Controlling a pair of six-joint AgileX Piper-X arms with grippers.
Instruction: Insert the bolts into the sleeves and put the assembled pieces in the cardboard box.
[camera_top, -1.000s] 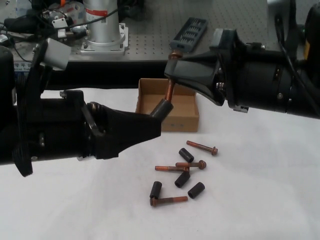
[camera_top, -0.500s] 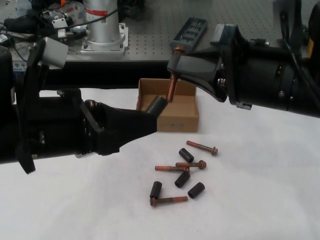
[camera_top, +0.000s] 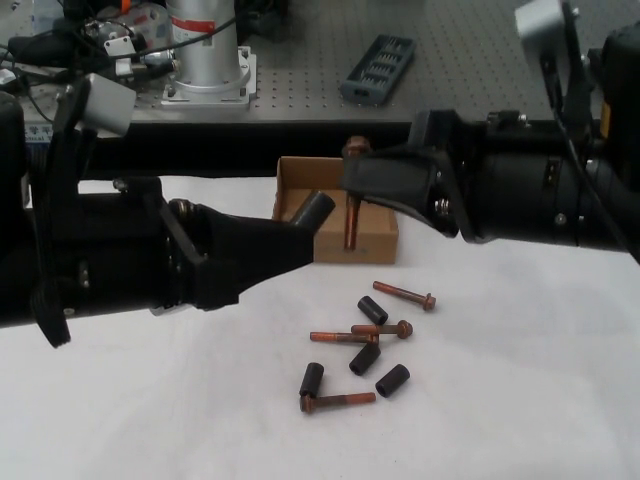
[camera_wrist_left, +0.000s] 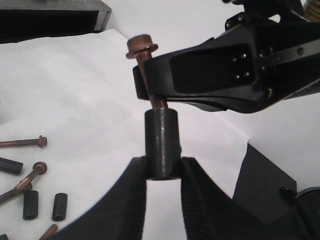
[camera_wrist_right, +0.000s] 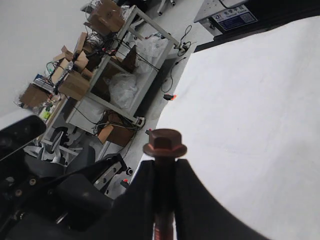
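The copper bolt, hex-headed, hangs upright over the near wall of the cardboard box, clamped just under its head by the right gripper. The sleeve, a smooth black tube, is pinched at its base by the left gripper. It sits just left of the bolt, mouth tilted up toward it, and their axes seem not yet aligned. Spare bolts and spare sleeves lie nearer on the white cloth.

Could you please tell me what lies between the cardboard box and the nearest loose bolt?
In the high view, that stretch is bare white bench cover, from the cardboard box to the loose bolt.
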